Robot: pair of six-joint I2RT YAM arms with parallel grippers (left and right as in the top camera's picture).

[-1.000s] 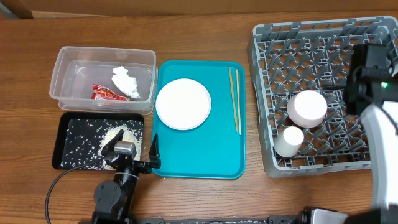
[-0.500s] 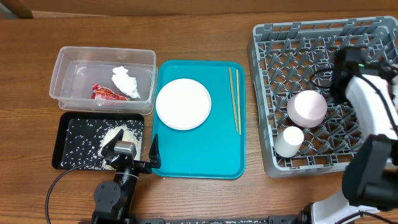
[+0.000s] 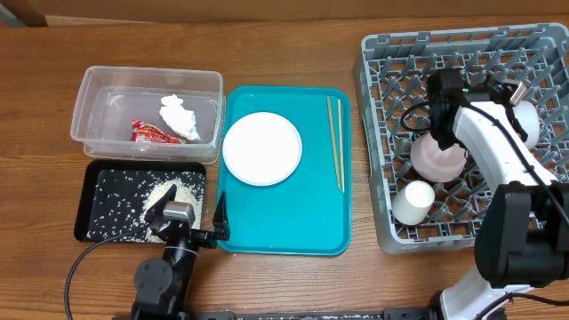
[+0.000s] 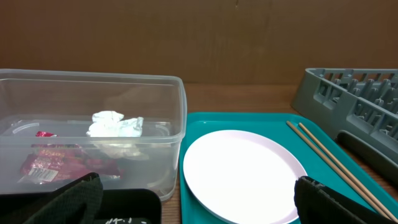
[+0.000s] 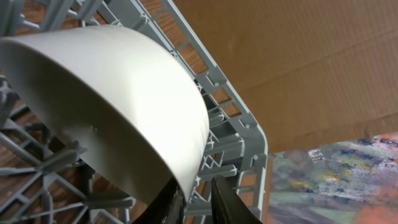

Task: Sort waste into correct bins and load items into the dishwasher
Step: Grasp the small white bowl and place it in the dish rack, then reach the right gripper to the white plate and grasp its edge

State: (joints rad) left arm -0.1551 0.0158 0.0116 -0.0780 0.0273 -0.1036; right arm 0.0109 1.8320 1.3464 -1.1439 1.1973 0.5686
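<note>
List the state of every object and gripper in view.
left gripper: open, empty
right gripper: shut on held bowl
held bowl: tilted, gripped by rim
other bowl: upside down in dish rack
cup: in dish rack
plate: flat on teal tray
chopsticks: on teal tray
clear tub: holds wrapper, tissue
black tray: holds rice

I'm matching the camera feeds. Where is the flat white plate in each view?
Overhead: plate left of centre, on the teal tray.
Left wrist: plate in the lower middle, right of the clear tub.
Right wrist: not in it; a white bowl fills it.
Shared landmark: the grey dish rack, at right overhead, at the right edge in left wrist, behind the bowl in right wrist.
</note>
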